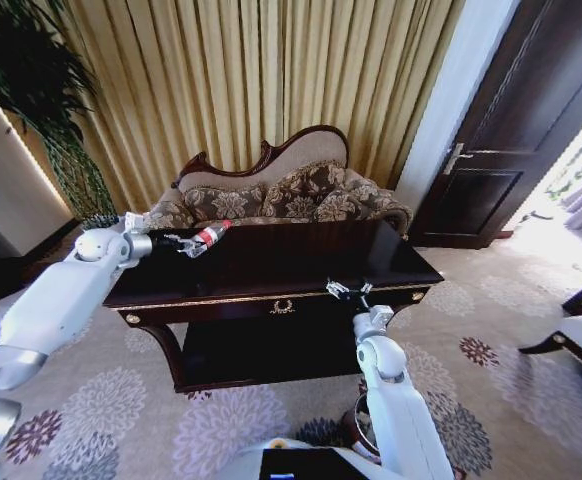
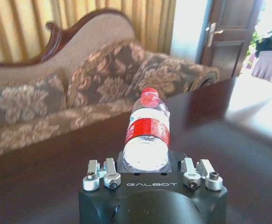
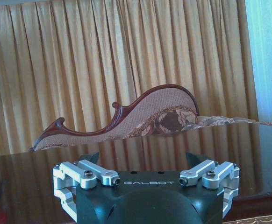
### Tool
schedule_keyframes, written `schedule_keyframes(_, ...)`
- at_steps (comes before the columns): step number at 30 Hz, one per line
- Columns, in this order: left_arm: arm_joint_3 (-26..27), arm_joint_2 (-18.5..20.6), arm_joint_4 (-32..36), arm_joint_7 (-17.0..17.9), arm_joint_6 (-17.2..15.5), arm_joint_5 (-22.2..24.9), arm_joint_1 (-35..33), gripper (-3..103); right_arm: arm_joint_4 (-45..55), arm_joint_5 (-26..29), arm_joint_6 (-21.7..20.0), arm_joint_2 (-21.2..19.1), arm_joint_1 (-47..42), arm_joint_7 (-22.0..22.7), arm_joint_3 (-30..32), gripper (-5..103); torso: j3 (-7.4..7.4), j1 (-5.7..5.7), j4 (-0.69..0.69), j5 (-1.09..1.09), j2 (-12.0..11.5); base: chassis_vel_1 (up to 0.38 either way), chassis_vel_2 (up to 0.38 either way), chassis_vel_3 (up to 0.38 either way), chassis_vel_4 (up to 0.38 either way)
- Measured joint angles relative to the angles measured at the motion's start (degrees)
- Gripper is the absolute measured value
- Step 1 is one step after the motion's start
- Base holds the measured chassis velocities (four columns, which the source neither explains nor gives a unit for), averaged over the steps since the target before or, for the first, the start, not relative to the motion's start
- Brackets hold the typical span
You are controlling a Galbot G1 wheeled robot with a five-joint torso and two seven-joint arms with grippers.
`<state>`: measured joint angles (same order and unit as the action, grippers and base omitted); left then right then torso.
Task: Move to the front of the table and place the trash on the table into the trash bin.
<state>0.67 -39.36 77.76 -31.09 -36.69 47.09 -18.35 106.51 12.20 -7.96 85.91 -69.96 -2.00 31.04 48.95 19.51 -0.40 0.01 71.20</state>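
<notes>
Left gripper [image 1: 186, 244] clenched on the clear, red-labelled bottle [image 2: 146, 135] above the left end of the table [image 1: 301, 262]. Right gripper [image 1: 348, 291], fingers spread, hovers at the front edge. "GALBOT" reads on both wrists.

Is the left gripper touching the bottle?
Touching: in the left wrist view the bottle sits clamped in the left gripper, above the table.

"GALBOT" on both end effector [image 2: 151, 173] housings.

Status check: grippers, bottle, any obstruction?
Left gripper shut on bottle above table's left end. Right gripper open, idle at front edge. No obstruction visible.
</notes>
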Motion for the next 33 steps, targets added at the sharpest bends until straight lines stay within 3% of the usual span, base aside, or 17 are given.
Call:
schedule_keyframes(11,7.10,1.15,12.34,6.52,0.49,0.29,-4.71,57,1.24,1.22,-1.28,-0.34,0.38,0.05,0.10,100,0.00,0.00,0.00,0.01,0.00,0.000,0.000,0.000,0.000)
schedule_keyframes(15,9.14,1.73,15.12,7.41,1.38,0.08,-6.79,57,1.56,1.26,-1.51,-0.40,0.67,0.10,-0.06,100,0.00,0.00,0.01,0.00,0.00,0.000,0.000,0.000,0.000)
schedule_keyframes(33,18.90,3.05,31.31,9.81,10.23,-5.27,-22.34,51,3.28,1.05,-1.65,0.02,0.15,0.16,-0.13,100,0.00,0.00,0.00,0.00,0.00,0.000,0.000,0.000,0.000)
